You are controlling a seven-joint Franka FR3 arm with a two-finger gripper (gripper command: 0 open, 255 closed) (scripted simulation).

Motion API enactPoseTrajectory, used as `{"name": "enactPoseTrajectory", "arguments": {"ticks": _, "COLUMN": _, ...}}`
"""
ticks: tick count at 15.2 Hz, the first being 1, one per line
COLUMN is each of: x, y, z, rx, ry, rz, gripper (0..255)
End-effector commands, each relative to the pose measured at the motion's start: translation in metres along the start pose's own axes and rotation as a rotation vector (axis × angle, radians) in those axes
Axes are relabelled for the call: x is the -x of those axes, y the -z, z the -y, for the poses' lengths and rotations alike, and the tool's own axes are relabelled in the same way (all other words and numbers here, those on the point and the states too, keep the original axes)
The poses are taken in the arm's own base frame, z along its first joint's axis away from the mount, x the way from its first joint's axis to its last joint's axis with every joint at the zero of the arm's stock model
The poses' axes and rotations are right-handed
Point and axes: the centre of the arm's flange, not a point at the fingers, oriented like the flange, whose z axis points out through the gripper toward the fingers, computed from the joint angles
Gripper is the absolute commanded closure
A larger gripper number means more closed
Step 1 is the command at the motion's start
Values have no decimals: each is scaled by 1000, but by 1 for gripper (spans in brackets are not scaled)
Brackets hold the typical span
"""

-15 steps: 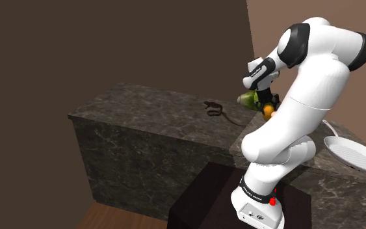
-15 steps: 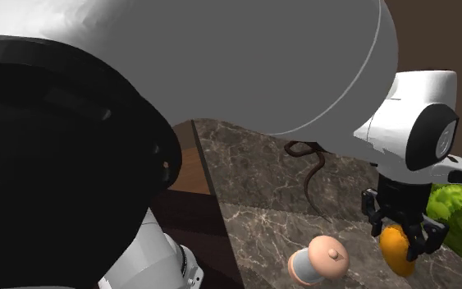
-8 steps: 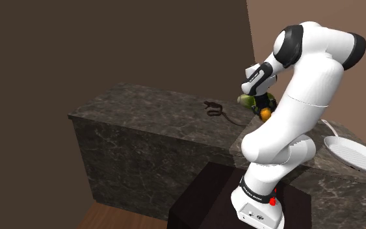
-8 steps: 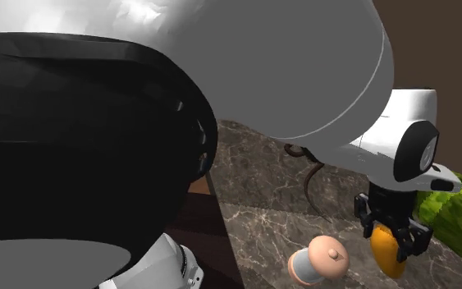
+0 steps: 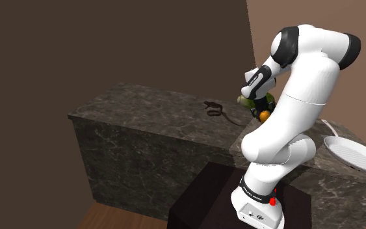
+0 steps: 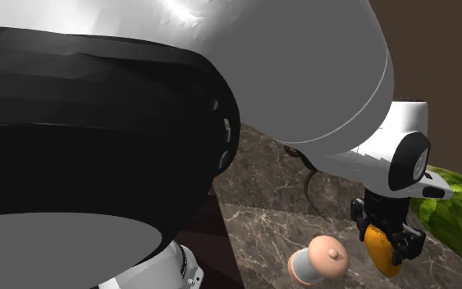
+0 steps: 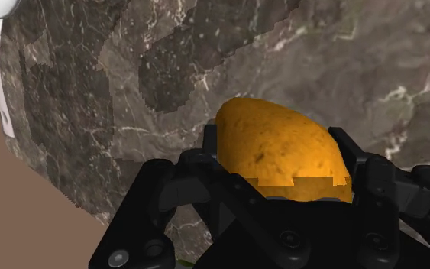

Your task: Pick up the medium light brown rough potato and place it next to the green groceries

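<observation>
Wrist view: the gripper (image 7: 276,144) is clamped on the orange-brown potato (image 7: 286,157), held above the marbled counter (image 7: 404,69). Over the last second it has eased left and slightly down, staying near the green groceries (image 6: 457,220) on their left side, so set-down looks close.

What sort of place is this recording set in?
Most likely a home kitchen. There is a dark marbled stone counter with a white pan on it, and food is out: a large green vegetable, lettuce-like, and an orange-brown potato.
</observation>
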Motion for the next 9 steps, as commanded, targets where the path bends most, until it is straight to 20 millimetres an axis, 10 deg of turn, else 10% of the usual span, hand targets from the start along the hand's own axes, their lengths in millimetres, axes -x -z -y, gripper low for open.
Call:
{"name": "enactPoseTrajectory", "arguments": {"ticks": 1, "x": 1, "y": -4, "z": 3, "rx": -1, "ry": 5, "rz": 9, "gripper": 255}}
{"name": "enactPoseTrajectory", "arguments": {"ticks": 3, "x": 1, "y": -4, "z": 3, "rx": -1, "ry": 5, "rz": 9, "gripper": 255}}
{"name": "enactPoseTrajectory", "arguments": {"ticks": 4, "x": 1, "y": -4, "z": 2, "rx": -1, "ry": 5, "rz": 9, "gripper": 0}}
{"name": "enactPoseTrajectory", "arguments": {"ticks": 9, "x": 1, "y": -4, "z": 3, "rx": -1, "ry": 5, "rz": 9, "gripper": 0}}
